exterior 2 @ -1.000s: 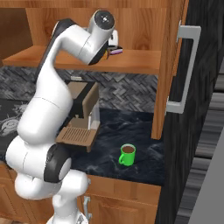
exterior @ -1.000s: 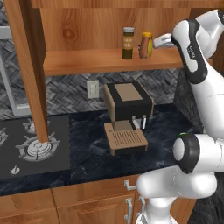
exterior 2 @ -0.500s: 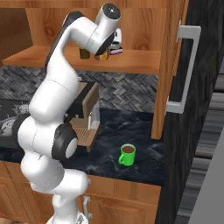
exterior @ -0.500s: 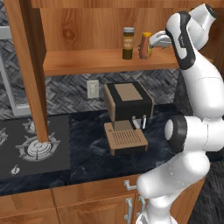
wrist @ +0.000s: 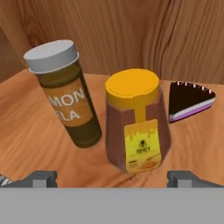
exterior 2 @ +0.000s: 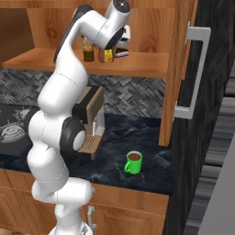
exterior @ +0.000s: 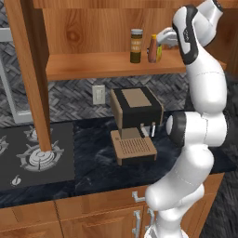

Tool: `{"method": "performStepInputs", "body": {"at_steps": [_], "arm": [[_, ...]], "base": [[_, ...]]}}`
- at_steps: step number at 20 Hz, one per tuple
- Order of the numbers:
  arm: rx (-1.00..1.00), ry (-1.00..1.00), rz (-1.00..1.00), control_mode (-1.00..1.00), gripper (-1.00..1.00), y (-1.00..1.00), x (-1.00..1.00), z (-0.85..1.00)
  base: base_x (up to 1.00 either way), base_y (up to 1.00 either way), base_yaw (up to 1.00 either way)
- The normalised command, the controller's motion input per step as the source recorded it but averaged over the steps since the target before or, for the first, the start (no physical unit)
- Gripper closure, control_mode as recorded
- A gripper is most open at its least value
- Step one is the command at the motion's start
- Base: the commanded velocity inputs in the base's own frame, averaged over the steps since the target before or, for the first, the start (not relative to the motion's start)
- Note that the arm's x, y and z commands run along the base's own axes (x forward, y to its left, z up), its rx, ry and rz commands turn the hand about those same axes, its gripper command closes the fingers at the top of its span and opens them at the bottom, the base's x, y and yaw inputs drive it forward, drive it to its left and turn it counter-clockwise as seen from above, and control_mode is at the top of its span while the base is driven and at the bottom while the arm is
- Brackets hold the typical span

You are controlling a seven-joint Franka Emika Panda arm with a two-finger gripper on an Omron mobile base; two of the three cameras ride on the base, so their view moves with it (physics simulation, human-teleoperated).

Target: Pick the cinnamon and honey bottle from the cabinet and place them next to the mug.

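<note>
Up on the warm-brown wood cabinet shelf (wrist: 39, 131), the amber, yellow-capped honey bottle (wrist: 135, 122) stood beside the grey-lidded olive cinnamon jar (wrist: 65, 94); the two-finger gripper (wrist: 111, 177) hovered before it, spread wide, grasping nothing.

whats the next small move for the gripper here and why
Probably ease the gripper straight forward so its fingers pass either side of the honey bottle, then close. In the hand view the bottle stands centred between the spread fingertips but still ahead of them, with the cinnamon just beside it, so the approach should stay straight.
</note>
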Motion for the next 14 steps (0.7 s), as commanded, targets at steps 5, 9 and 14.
{"method": "performStepInputs", "body": {"at_steps": [5, 9, 14], "arm": [[0.0, -0.14, 0.0, -1.0, -1.0, 0.0, 0.07, -0.16], [0.0, -0.07, 0.0, -1.0, -1.0, 0.0, 0.12, -0.27], [0.0, -0.03, 0.0, -1.0, -1.0, 0.0, 0.16, -0.3]], "base": [[0.0, 0.0, 0.0], [0.0, 0.0, 0.0], [0.0, 0.0, 0.0]]}}
